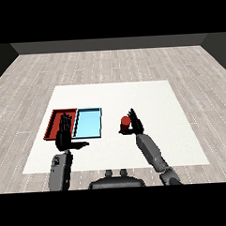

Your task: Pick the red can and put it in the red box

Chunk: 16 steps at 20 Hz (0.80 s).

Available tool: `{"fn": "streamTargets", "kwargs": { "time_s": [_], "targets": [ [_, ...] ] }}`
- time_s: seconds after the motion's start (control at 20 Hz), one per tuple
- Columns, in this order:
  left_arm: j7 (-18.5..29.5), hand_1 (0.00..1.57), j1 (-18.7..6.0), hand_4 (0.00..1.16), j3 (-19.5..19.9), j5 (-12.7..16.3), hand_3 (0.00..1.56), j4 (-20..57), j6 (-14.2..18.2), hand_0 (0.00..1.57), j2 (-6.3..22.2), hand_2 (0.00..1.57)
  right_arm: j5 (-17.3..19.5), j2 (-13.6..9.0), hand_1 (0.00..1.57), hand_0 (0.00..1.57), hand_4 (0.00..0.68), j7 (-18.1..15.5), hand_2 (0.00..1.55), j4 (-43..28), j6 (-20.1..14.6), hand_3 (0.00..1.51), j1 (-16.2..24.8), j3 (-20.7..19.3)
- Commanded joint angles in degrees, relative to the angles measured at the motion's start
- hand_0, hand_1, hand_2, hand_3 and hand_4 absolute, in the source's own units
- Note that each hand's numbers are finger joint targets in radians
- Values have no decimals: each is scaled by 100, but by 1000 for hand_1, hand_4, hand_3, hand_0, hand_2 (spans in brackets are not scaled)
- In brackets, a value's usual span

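The red can [125, 121] stands on the white table [156, 98], right of the two trays. My right hand [134, 123] is against the can's right side, fingers nearly straight beside it, and part of the can is hidden behind them. The red tray [54, 119] lies at the left of the table. My left hand [65, 136] is raised over the red tray's near edge, its fingers straight and its thumb stuck out to the right, holding nothing.
A light blue tray [88, 123] lies right beside the red tray, between it and the can. The table's near edge runs just behind my forearms, and grey plank floor surrounds the table.
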<state>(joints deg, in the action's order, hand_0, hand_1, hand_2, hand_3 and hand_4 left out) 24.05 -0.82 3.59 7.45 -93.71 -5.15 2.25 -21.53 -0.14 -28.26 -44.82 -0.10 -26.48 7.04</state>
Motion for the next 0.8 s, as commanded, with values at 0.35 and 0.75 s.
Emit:
{"fn": "streamTargets", "kwargs": {
  "time_s": [0.35, 0.75],
  "targets": [
    [329, 0, 365, 0, -166, -183, 0, -49, 21, 0, -126, 0, -595, 13, 0, 0, 0, -158, 0, 99, -267, 0, -96, 636],
    [115, 0, 364, 0, 86, 91, 0, -246, -141, 0, 78, 0, -601, 13, 0, 0, 0, -328, 0, 1070, -128, 0, -852, 457]
  ]
}}
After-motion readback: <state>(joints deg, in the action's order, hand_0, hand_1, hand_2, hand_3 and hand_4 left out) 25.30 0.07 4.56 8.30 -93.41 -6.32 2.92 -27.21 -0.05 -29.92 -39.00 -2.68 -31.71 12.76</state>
